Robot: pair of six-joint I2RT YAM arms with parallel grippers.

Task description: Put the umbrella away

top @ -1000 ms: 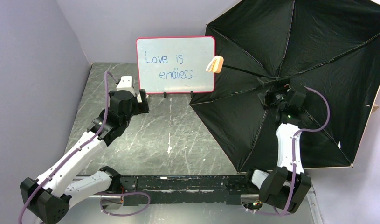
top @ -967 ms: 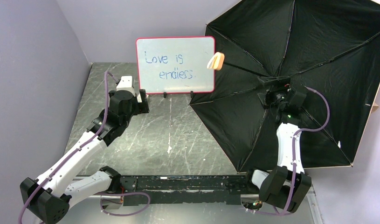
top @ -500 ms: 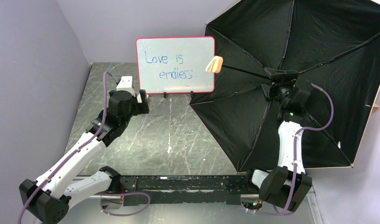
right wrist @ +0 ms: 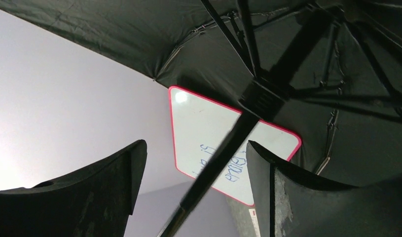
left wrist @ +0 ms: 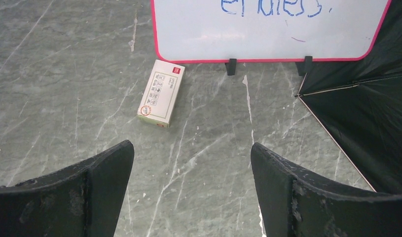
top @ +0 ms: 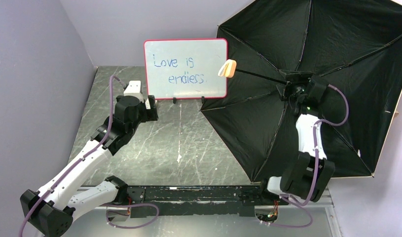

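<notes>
The umbrella (top: 337, 74) is spread open at the right, its black lining and dark ribs facing the top camera, with a tan edge showing. Its pale orange handle (top: 229, 68) sticks out in front of the whiteboard. My right gripper (top: 293, 84) is at the hub end of the shaft. In the right wrist view it (right wrist: 194, 163) is open, and the dark shaft (right wrist: 223, 153) runs between the jaws without being clamped. The black runner block (right wrist: 260, 98) is just beyond. My left gripper (top: 152, 105) is open and empty above the table (left wrist: 191, 153). The canopy edge (left wrist: 371, 123) lies to its right.
A pink-rimmed whiteboard (top: 185, 68) reading "Love is endless" stands at the back of the table (left wrist: 268, 24). A small white-red box (left wrist: 162, 93) lies flat before its left corner. The marble tabletop (top: 179, 143) stretches between the arms. Purple walls close the left and back.
My right gripper has moved up and away along the shaft to the hub, and its elbow has risen. The umbrella handle wobbled slightly. The left arm has not moved.
</notes>
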